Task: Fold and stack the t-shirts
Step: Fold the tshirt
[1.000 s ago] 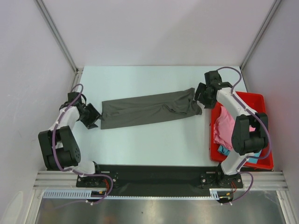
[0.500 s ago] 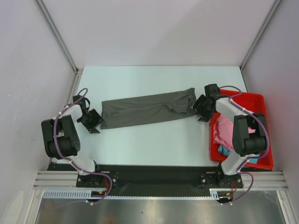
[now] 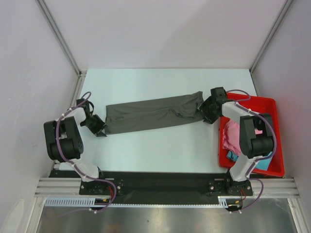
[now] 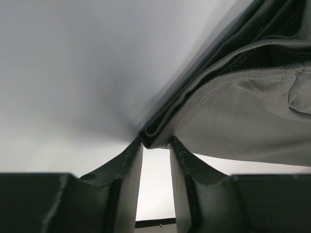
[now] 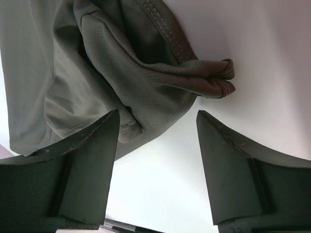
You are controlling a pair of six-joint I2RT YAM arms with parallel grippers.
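Cloth first: grey t-shirt (image 3: 150, 114) lies as a long folded strip across mid table (image 3: 160, 150). Looks light, limp, thin knit, so prob. sags & unfolds unless both ends lift together. Best holds: layered hem corner at L end, bunched sleeve at R end. Left gripper (image 4: 155, 143) jaws narrow, corner at the tips; can't tell if pinched. Right gripper (image 5: 156, 116) wide apart, bunch just ahead. Pink t-shirt (image 3: 233, 131) sits in red tray (image 3: 269, 104).

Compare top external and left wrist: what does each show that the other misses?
Only top external: red rectangular plastic tray holding a pink cloth t-shirt, and the right gripper. Only left wrist: left gripper fingers narrowly apart, a folded hem corner at their tips; grip unclear. Both: the long dark charcoal-grey cloth t-shirt on the pale table.
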